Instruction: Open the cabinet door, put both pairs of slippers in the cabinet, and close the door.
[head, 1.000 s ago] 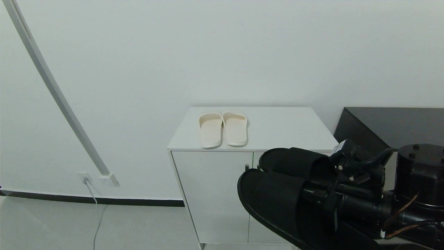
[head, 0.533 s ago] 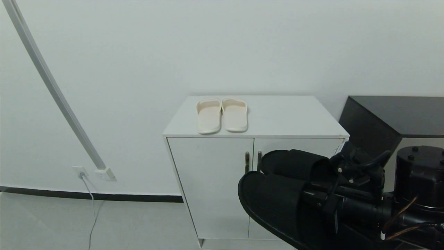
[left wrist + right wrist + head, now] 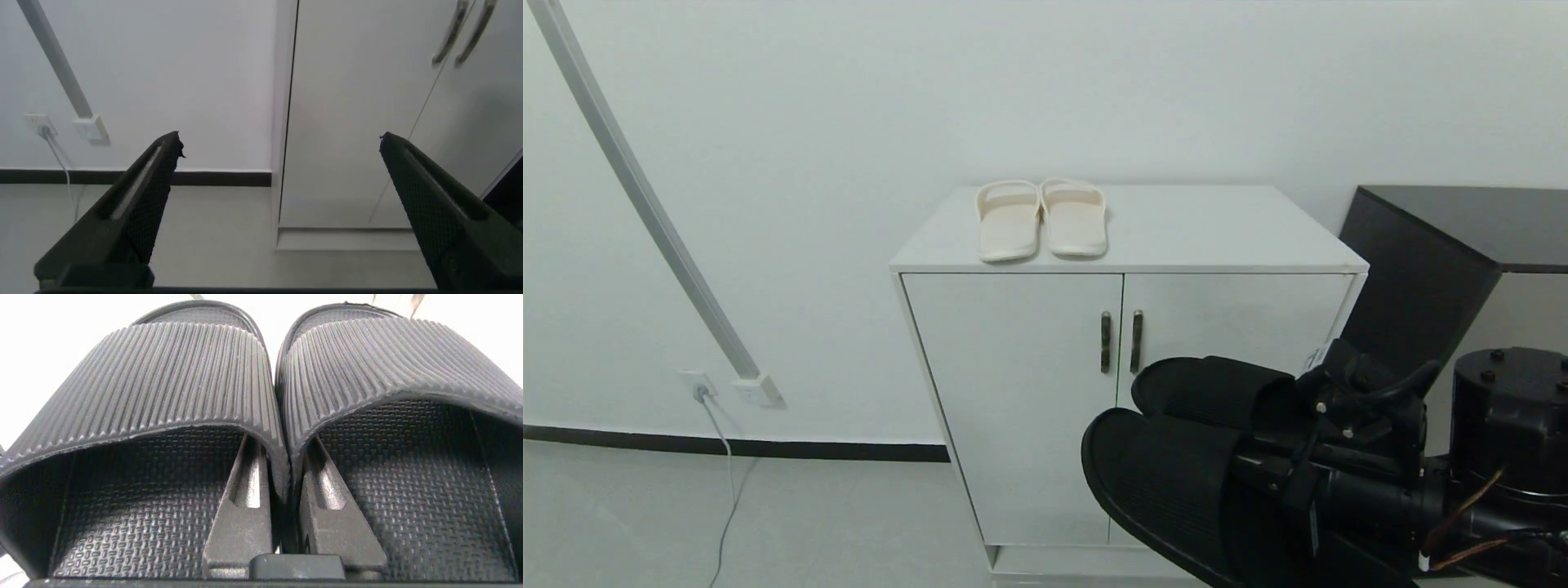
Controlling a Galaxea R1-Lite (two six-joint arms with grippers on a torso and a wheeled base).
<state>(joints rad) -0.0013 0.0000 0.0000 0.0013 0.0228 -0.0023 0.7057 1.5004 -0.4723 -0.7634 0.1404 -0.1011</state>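
Observation:
The white cabinet (image 3: 1013, 392) stands against the wall with both doors shut, its two dark handles (image 3: 1121, 341) side by side at the middle. A cream pair of slippers (image 3: 1041, 219) lies on its top, toward the left. Low at the right, in front of the right door, a black pair of slippers (image 3: 1176, 465) hangs soles-down. My right gripper (image 3: 282, 510) is shut on the two inner side walls of that black pair (image 3: 196, 384), pinching them together. My left gripper (image 3: 279, 140) is open and holds nothing, low before the cabinet's left door (image 3: 368, 106).
A black table (image 3: 1462, 229) stands right of the cabinet, close to its side. A grey conduit (image 3: 645, 204) slants down the wall to a socket (image 3: 696, 382) with a cable trailing onto the grey floor (image 3: 686, 523) left of the cabinet.
The whole head view has shifted: the cabinet now sits higher in the picture, with more of its doors and both handles showing. The black slippers stay held in the right gripper.

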